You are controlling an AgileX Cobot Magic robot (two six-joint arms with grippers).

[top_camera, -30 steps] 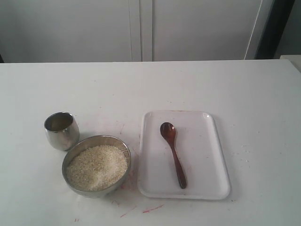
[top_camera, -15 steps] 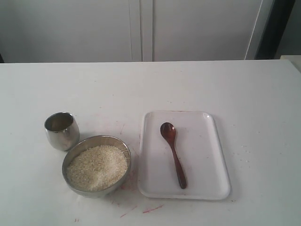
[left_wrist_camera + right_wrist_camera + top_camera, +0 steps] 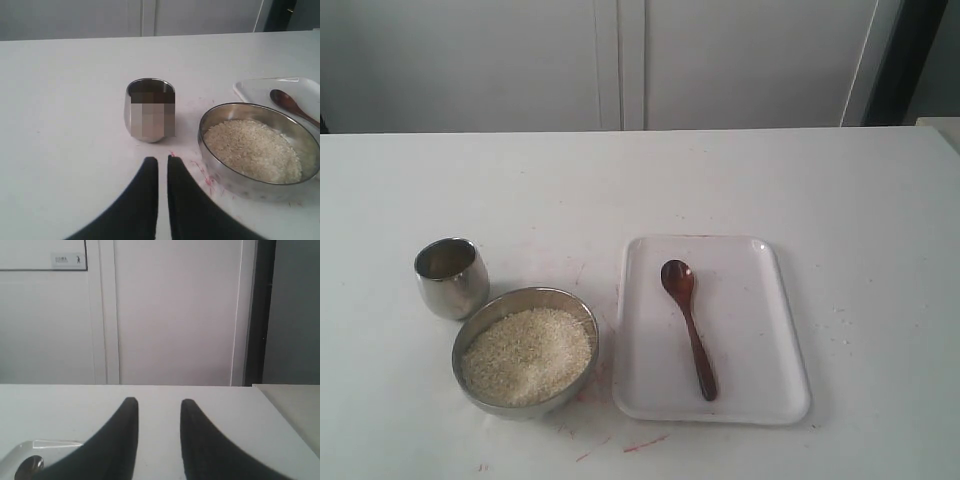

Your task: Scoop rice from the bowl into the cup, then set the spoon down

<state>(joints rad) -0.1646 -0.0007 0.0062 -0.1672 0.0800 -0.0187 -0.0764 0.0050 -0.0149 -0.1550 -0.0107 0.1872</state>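
Observation:
The steel bowl [image 3: 525,291] sits at the front left of the table, filled with white rice [image 3: 527,355]. Just behind it to the left stands the small steel cup [image 3: 451,280], upright. The dark wooden spoon [image 3: 688,325] lies on a white tray [image 3: 760,330] to the bowl's right, scoop pointing away. Neither gripper shows in the exterior view. In the left wrist view my left gripper [image 3: 161,159] hovers short of the cup [image 3: 149,117] and the bowl [image 3: 240,106], slightly open and empty. My right gripper [image 3: 159,401] is open and empty, with the spoon's scoop [image 3: 29,465] off to one side.
Red marks stain the white table [image 3: 620,445] in front of the bowl and tray. White cabinet doors [image 3: 620,60] stand behind the table's far edge. A dark gap [image 3: 910,60] shows at the back right.

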